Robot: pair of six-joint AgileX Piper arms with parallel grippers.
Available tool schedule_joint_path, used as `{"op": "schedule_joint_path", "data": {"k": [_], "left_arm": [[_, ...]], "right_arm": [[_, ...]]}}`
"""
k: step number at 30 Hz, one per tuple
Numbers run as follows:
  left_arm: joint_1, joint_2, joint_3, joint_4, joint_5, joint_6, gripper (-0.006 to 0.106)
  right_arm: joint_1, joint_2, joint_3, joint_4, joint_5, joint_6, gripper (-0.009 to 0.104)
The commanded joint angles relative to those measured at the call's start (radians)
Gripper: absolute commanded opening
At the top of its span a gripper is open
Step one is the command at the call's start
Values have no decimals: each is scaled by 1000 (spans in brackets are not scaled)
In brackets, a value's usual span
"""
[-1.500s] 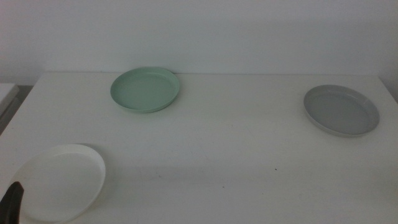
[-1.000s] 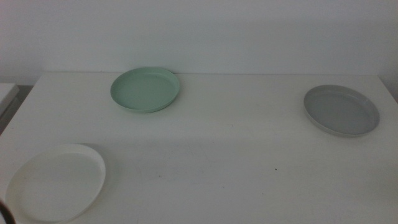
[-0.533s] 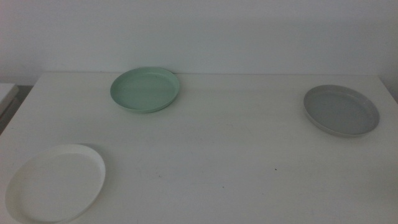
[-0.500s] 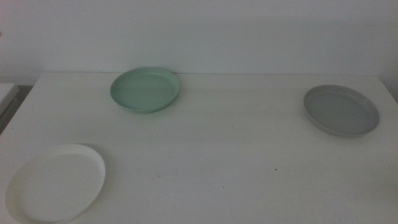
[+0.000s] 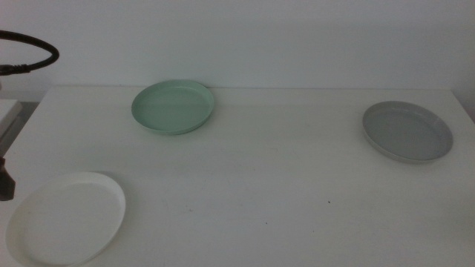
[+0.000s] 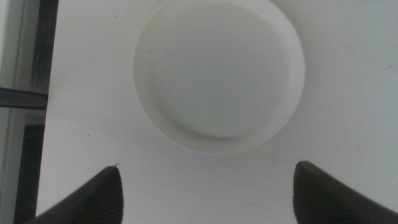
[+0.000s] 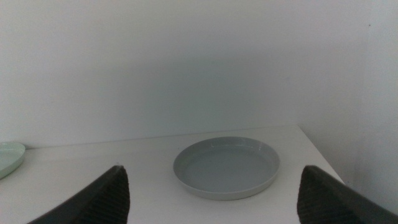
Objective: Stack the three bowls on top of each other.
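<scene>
Far left of the middle view, a dark piece of the left arm [image 5: 6, 187] pokes in at the edge, mostly cut off, and a black cable [image 5: 30, 55] loops in above it; neither was in the shot half a second ago. The left gripper [image 6: 205, 193] is out of that view, but its wrist camera shows both jaw tips spread wide, hanging over the white bowl [image 6: 219, 73], with nothing between them. That white bowl [image 5: 65, 217] sits at the table's [image 5: 260, 170] near left corner, its lower rim clipped by the frame, and it's empty. Moving right, the mint green bowl [image 5: 173, 106] lies toward the far edge, empty, unmoved. Far right, the light grey bowl [image 5: 407, 130] is empty too, same spot as before. The right gripper [image 7: 214, 199] is unseen from the middle, jaws wide apart, facing the grey bowl [image 7: 226, 166].
</scene>
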Motion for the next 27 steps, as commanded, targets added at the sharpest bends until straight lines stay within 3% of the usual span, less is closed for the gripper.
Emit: {"op": "schedule_joint_path", "data": {"k": [1,12,18,27], "left_arm": [[12,27,-5,16,-18,-9,94],[172,277,-17,-45,-186,199,94],[199,454,-17,-81,-348,334,94],[199,673,-17,-126,-459,367,94]], "right_arm": [[2,-5,3,-6,-5,-3,93],[2,-5,3,-6,-5,-3,93],[2,-5,3,-6,-5,-3,93],[2,-5,3,-6,-5,-3,93]]}}
